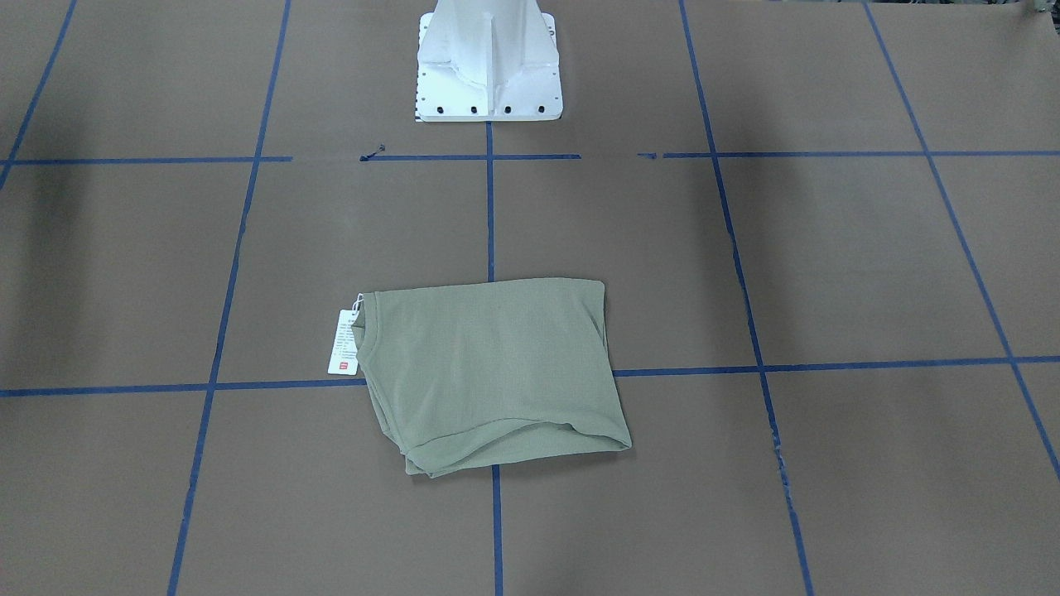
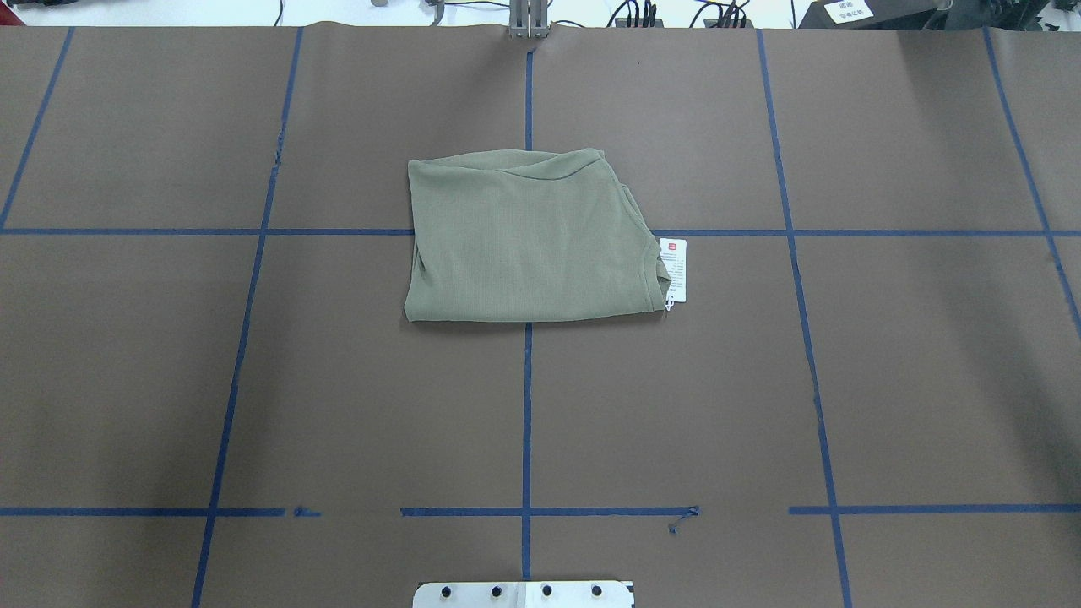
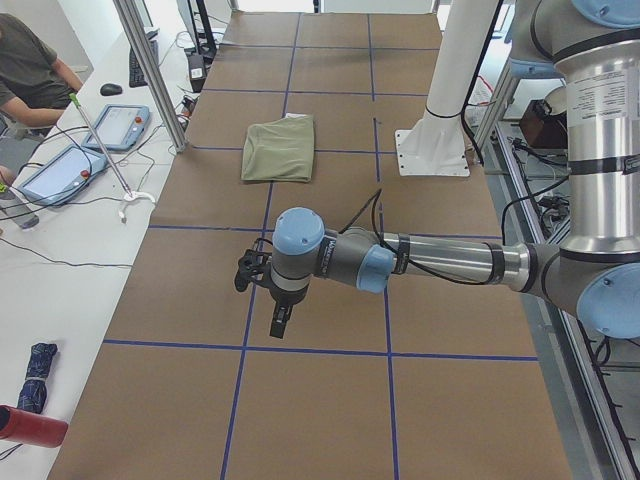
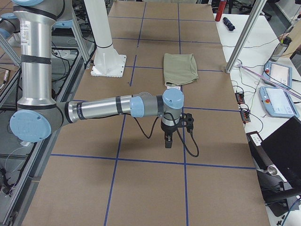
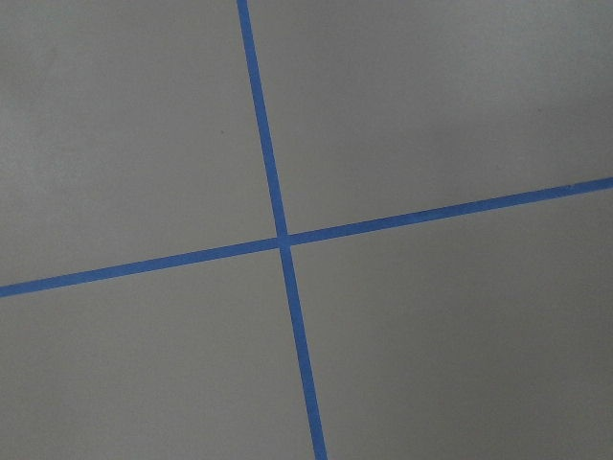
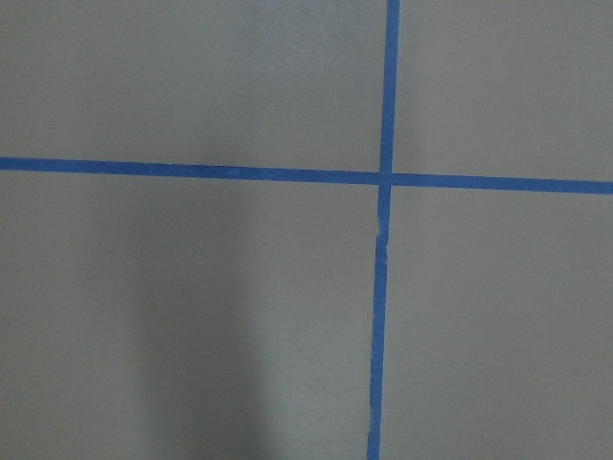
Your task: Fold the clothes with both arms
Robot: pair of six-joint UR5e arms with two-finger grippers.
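At mid-table, folded shirt point(image 2: 532, 241), hang tag point(image 2: 676, 268) print illegible, left tool point(image 3: 280, 321), right tool point(image 4: 168, 141) well away, closure unclear.

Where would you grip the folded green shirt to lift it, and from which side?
Probably the shirt by its straight edge nearest the robot, coming from the robot's side: it looks like a closed fold, while the far edge shows loose layers.

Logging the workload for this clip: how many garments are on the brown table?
1. The sage-green shirt lies folded across the central blue tape line, its white hang tag sticking out toward the robot's right. Another piece hidden inside the fold cannot be ruled out.
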